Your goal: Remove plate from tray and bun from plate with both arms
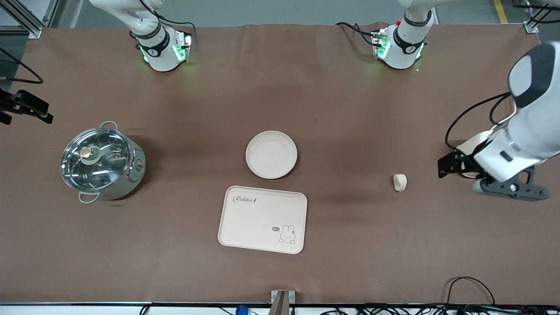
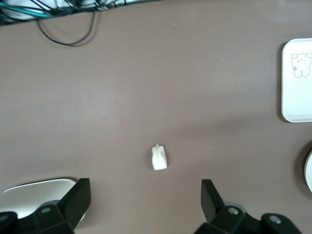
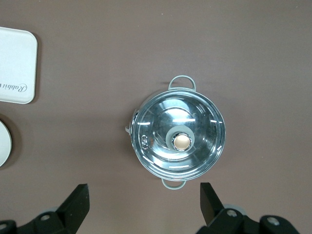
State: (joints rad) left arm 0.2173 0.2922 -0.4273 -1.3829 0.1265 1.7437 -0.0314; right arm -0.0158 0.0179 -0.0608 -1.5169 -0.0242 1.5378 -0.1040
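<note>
Claw states first, operator: your left claw is hanging released over the surface near the bun, your right claw is hovering released above the lidded pot, while the plate is sitting just beside the rabbit tray.

One plate, one bun, one tray, one lidded pot and two arms were counted.
</note>
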